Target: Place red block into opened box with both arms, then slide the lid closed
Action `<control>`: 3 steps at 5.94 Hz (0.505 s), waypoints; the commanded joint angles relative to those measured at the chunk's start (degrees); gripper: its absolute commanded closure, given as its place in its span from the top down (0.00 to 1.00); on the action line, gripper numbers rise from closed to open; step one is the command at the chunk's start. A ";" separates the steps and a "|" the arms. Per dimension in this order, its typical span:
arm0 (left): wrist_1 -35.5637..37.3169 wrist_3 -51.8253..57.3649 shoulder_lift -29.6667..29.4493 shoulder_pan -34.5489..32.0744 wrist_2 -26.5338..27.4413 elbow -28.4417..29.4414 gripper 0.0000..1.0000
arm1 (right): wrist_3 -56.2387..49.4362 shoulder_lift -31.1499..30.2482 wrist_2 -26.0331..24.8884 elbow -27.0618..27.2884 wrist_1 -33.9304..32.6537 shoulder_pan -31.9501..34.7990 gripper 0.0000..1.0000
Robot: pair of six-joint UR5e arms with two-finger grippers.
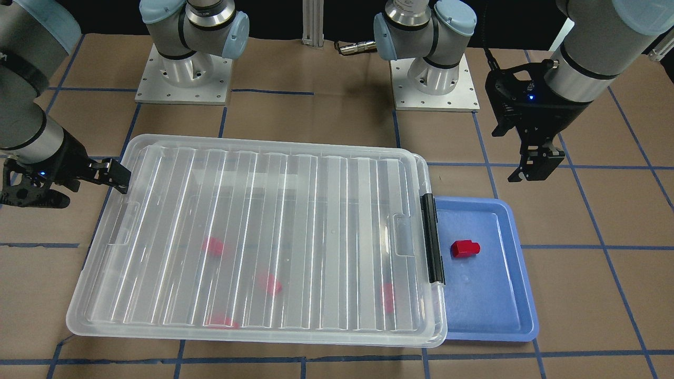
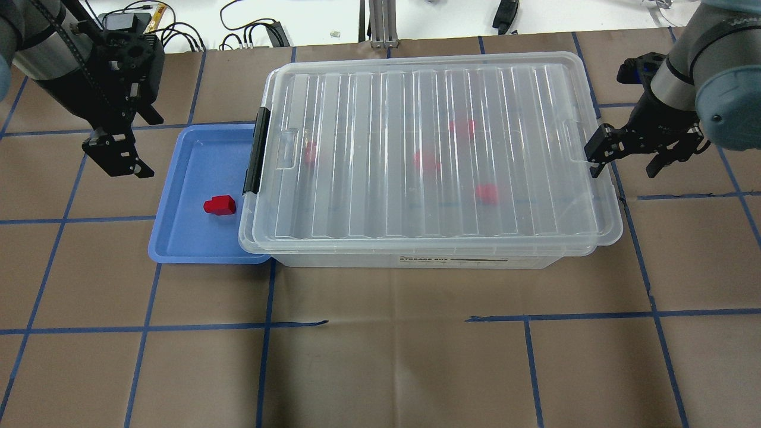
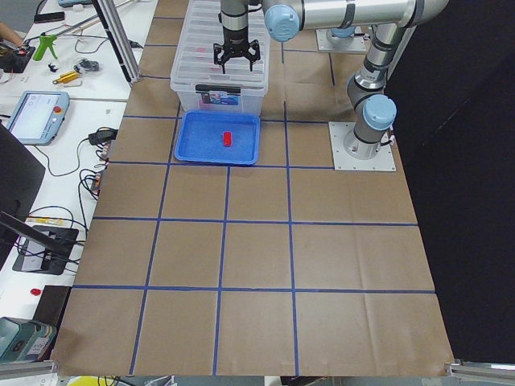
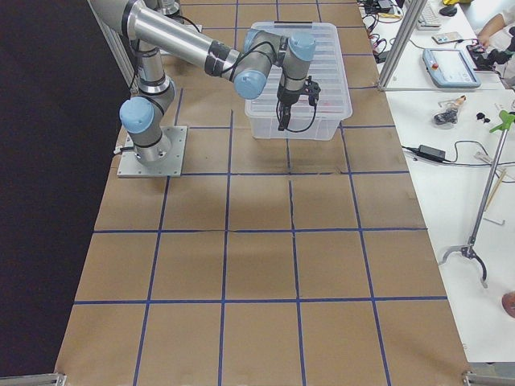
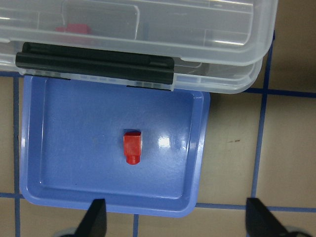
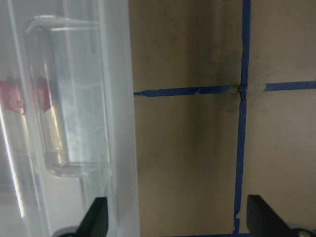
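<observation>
Red block (image 1: 464, 248), glossy, boxy, stubbed

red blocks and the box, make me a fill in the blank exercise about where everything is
1. Through the lid, ____ red blocks show inside the box.
2. Another red block lies in the ____ tray.
3. The left gripper hangs by the tray, its fingers ____.
4. The right gripper is at the lid's end opposite the black ____.
Missing words: four; blue; open; latch bar.
</observation>
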 commanded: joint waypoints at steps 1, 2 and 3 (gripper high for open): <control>0.53 0.33 -1.36 0.34 -0.26 -2.13 0.99 | -3.44 0.18 -0.02 -0.01 -0.36 -2.32 1.00; 5.93 0.93 -4.16 0.34 -0.18 -3.36 0.99 | -5.28 0.44 -0.02 -0.01 -0.36 -2.86 1.00; 6.85 4.51 -6.71 0.77 -0.26 -3.81 0.99 | -7.91 1.40 -0.11 -0.09 -2.36 -4.52 1.00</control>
